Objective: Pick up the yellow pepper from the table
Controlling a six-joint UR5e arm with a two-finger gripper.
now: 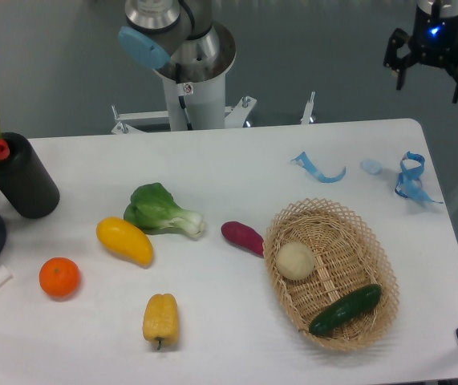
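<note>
The yellow pepper lies on its side near the front edge of the white table, left of centre, with its short stem towards the front. It is blocky, with lengthwise lobes. My gripper is black with a blue light and hangs in the air beyond the table's far right corner, far from the pepper. Its fingers are spread open and hold nothing.
A smooth yellow oval fruit, bok choy, a purple sweet potato and an orange lie around the pepper. A wicker basket holds a pale round vegetable and a cucumber. A black vase, blue ribbons and the arm's base stand further back.
</note>
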